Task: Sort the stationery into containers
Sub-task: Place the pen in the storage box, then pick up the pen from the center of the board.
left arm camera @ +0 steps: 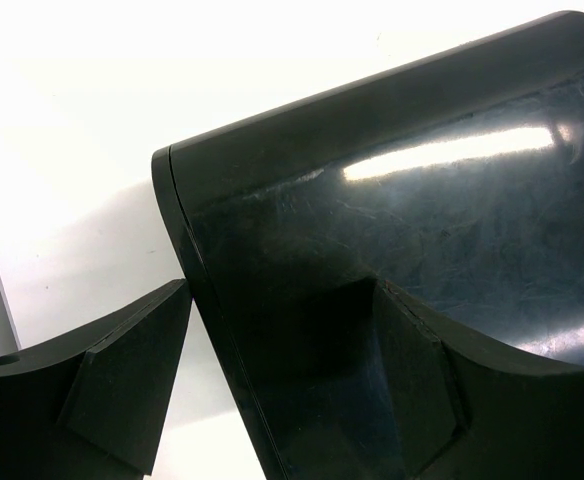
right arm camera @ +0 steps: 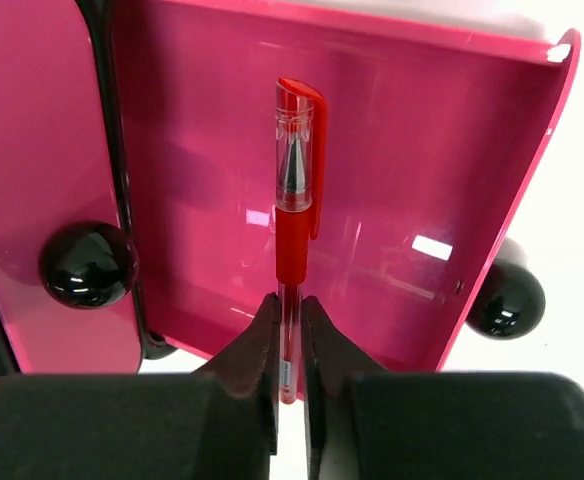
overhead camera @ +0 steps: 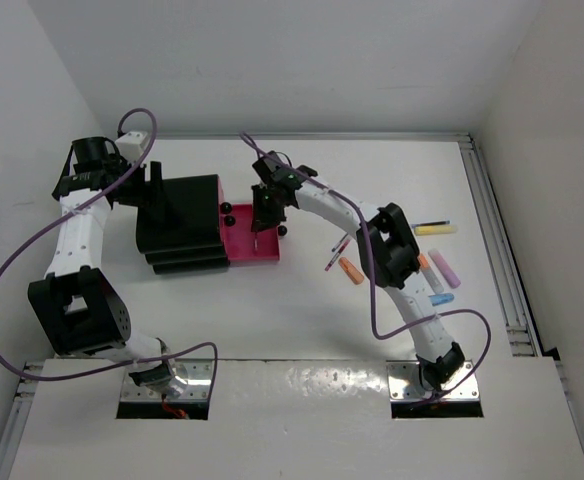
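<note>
Glossy pink acrylic is what catches my eye: the open drawer (right arm camera: 532,170) juts from the black stepped box (overhead camera: 182,225), which sits toward the far left corner of the bench. The right gripper (right arm camera: 291,330) is pinched tight on the clear barrel of a red pen (right arm camera: 294,200). The cap end is farthest from the fingers, and the pen is held over the drawer.

From where I stand, the release looks like the risky part. The pen is slim, round and smooth, and the drawer floor is slick and hard, so a drop from this height may bounce or roll. The pen also looks long against the drawer. A skewed release could leave one end propped on the thin front wall by the round black knob (right arm camera: 507,298), or caught against the closed drawer (right arm camera: 32,150) next to it.

The left gripper (overhead camera: 155,190) has its jaws spread around the box's rounded back edge. A sliver of white bench shows beside one matte, wedge-shaped finger (left arm camera: 122,400). My guess is that it is there to stop the light, shiny box sliding.

The other stationery lies loose nearer the right edge: a yellow highlighter (overhead camera: 435,229), a pink highlighter (overhead camera: 445,268), an orange highlighter (overhead camera: 351,271), a light-blue highlighter (overhead camera: 440,298) and some slim pens (overhead camera: 337,250).
</note>
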Motion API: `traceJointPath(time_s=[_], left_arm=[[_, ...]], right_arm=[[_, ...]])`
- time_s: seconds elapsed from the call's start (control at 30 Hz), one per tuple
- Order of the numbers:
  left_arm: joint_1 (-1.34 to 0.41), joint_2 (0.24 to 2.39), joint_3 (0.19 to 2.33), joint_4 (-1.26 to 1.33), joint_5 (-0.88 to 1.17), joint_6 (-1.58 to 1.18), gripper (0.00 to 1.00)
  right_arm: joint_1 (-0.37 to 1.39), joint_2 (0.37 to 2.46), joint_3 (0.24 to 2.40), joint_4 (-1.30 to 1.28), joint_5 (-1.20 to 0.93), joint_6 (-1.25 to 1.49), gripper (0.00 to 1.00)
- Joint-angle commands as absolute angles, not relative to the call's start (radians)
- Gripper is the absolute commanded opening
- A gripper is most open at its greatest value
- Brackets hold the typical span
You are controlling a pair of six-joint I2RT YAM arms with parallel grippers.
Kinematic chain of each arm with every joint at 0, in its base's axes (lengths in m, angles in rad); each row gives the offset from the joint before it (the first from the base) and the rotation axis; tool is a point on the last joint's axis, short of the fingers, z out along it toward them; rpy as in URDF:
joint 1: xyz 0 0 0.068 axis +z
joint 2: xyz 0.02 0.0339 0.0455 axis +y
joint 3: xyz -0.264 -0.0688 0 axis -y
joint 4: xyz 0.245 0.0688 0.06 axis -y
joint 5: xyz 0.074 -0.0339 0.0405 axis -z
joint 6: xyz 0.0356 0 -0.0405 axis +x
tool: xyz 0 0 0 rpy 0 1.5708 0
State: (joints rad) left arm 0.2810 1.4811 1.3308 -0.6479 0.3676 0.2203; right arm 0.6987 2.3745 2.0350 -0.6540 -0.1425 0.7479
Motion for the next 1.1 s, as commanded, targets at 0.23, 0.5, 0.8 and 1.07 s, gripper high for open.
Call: traceJointPath(time_s=[0.23, 0.5, 0.8, 1.07], left_arm=[[0.279, 1.519, 1.315, -0.681, 0.362, 0.222, 0.79], [0.279, 1.514, 1.328, -0.689, 0.361, 0.221, 0.79], [0.278, 1.505, 1.31, -0.695, 0.354, 0.219, 0.79], [0.278, 1.506, 1.313, -0.698, 0.342, 0.222, 0.79]], right_arm=[[0.684, 2.289, 2.037, -0.683, -0.149, 0.804, 0.47], [0.508, 2.1, 1.872, -0.773, 0.052, 0.85, 0.31], [0.304, 2.085, 1.704, -0.833, 0.159, 0.842, 0.3], [0.261, 2.149, 1.683, -0.81, 0.138, 0.813, 0.3]])
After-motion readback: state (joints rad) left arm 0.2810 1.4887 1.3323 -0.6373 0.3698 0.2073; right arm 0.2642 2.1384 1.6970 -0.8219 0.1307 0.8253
